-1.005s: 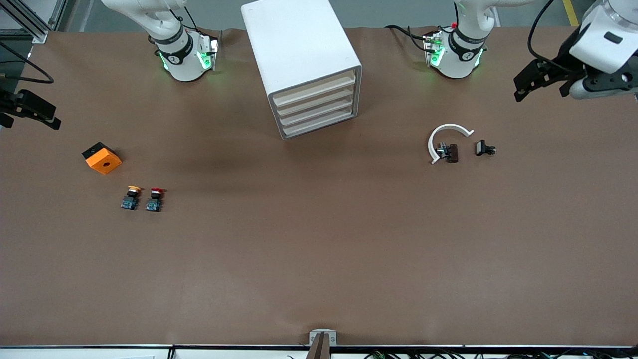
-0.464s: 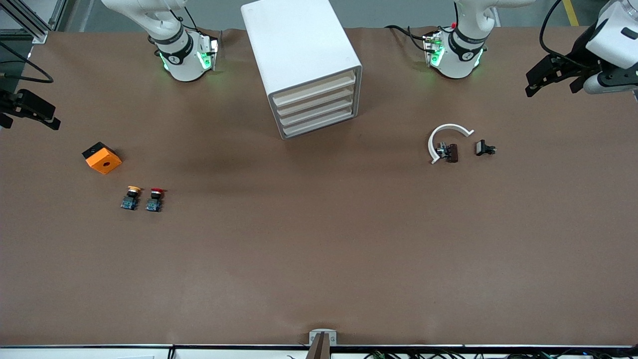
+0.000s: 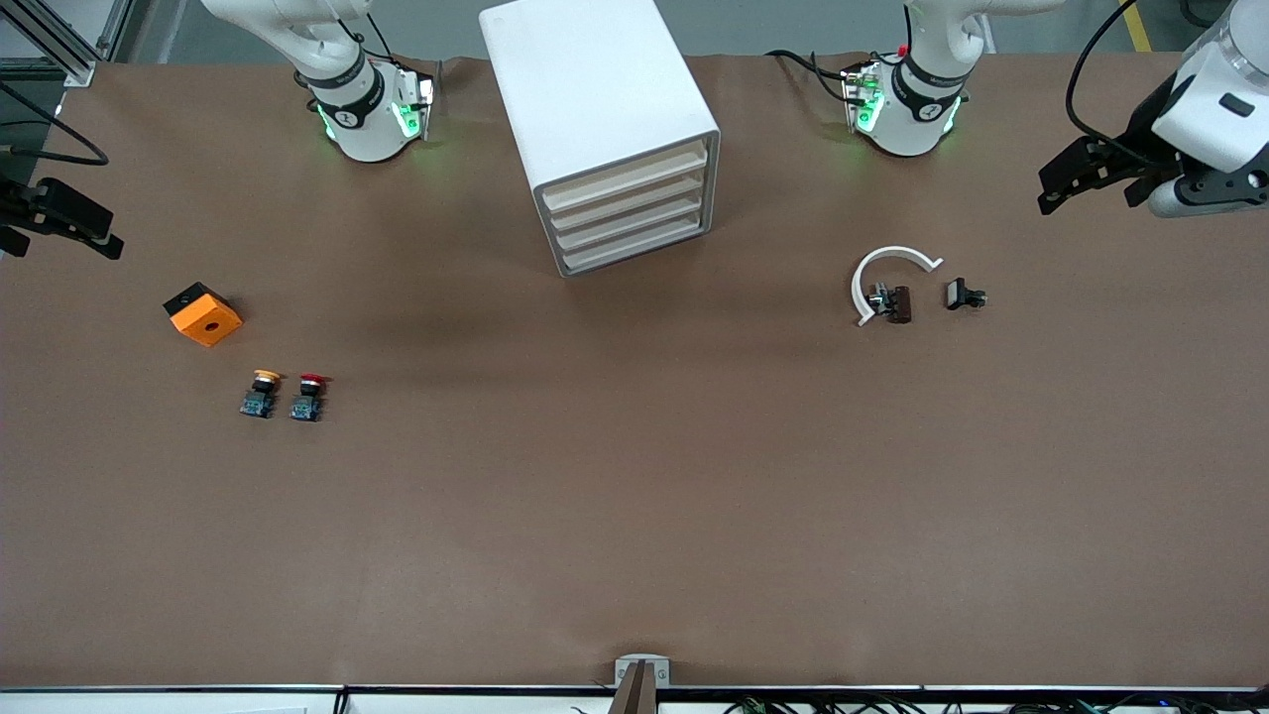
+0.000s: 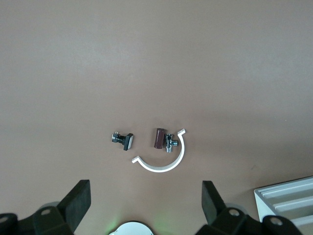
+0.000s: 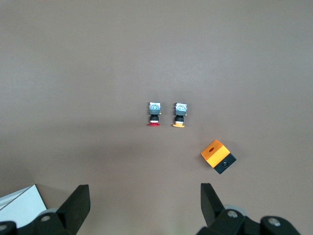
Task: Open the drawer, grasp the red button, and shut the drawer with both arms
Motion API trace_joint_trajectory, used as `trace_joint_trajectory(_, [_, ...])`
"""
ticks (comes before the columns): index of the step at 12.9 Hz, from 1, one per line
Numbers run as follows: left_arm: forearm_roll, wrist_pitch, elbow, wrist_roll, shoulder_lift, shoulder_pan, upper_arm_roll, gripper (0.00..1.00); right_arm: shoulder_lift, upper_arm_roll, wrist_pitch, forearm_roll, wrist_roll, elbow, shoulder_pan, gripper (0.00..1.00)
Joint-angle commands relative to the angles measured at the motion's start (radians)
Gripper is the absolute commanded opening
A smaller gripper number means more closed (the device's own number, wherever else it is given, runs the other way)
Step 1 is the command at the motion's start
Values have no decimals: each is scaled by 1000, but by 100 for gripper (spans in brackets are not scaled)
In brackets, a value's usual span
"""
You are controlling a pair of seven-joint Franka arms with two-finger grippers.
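- Left gripper [image 3: 1091,180] hung raised over the table's left-arm end, its black fingers [image 4: 76,203] spread wide, holding nothing.
- Right gripper [image 3: 61,230] hung over the right-arm end, likewise open and empty.

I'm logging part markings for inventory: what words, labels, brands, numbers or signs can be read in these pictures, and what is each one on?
No text can be read with certainty.
Black rings on the two arm bases: a small white round mark on each, too small to read.
Cabinet, red button, yellow-capped button, orange cube, white curved piece: no markings visible.
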Motion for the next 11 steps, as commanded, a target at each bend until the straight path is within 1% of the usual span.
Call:
trace_joint_trajectory(1, [-5, -1, 49, 28, 34, 9, 5, 100, 15, 2, -10, 14, 4, 29, -1, 100])
trace_joint_trajectory(4, [-4, -1, 54, 26, 40, 12, 5, 100, 15, 2, -10, 14, 4, 29, -1, 100])
trace_joint_trajectory(7, [-2, -2, 78, 22, 54, 14, 5, 100, 20, 2, -9, 14, 4, 31, -1, 100])
trace_joint_trajectory(11, [-2, -4, 78, 20, 62, 9, 4, 100, 20, 2, -9, 14, 4, 33, -3, 100])
